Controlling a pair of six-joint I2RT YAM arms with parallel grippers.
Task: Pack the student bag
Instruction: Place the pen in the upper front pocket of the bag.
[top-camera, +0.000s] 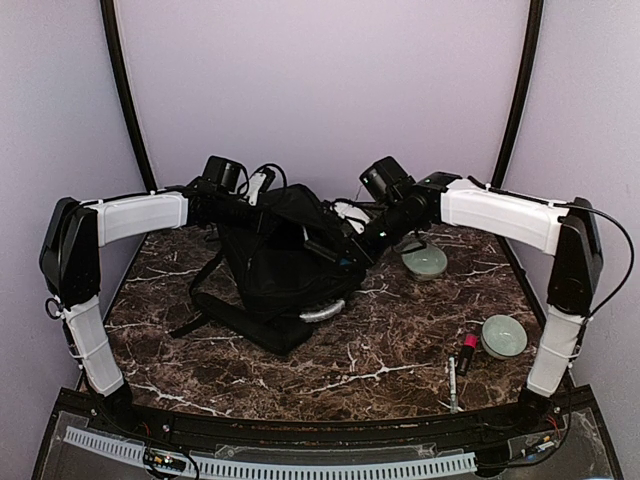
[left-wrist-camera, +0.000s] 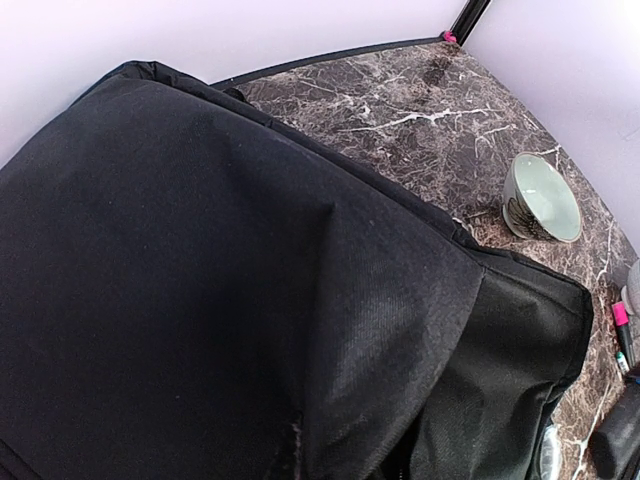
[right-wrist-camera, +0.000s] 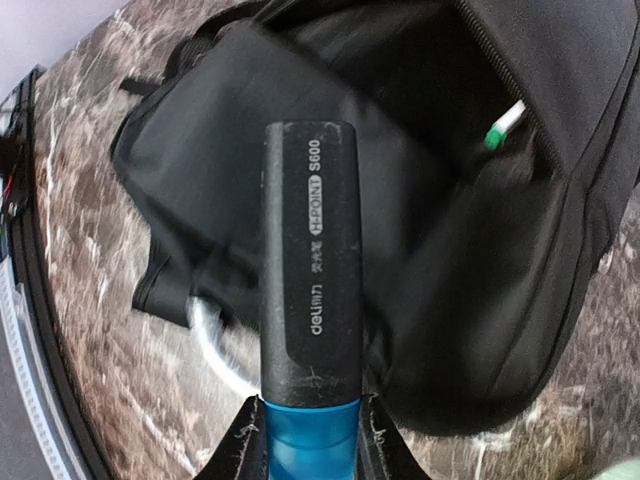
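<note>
The student bag (top-camera: 275, 285), slumped mid-desk (top-camera: 390, 350), is judged soft and floppy, best held at its zip rim; the right end effector (right-wrist-camera: 308, 445) is clamped on a highlighter (right-wrist-camera: 308, 260), while the left end effector (top-camera: 258, 200) closure cannot be told.

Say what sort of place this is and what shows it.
Probably a robot test cell, not a classroom: white-and-black robot arms bolted to a dark marble-patterned table, plain lilac walls closing it in, and a large black fabric backpack being packed.

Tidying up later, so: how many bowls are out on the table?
2. One bowl sits just right of the student bag; the other bowl is nearer and farther right. The bag could hide more.
</note>
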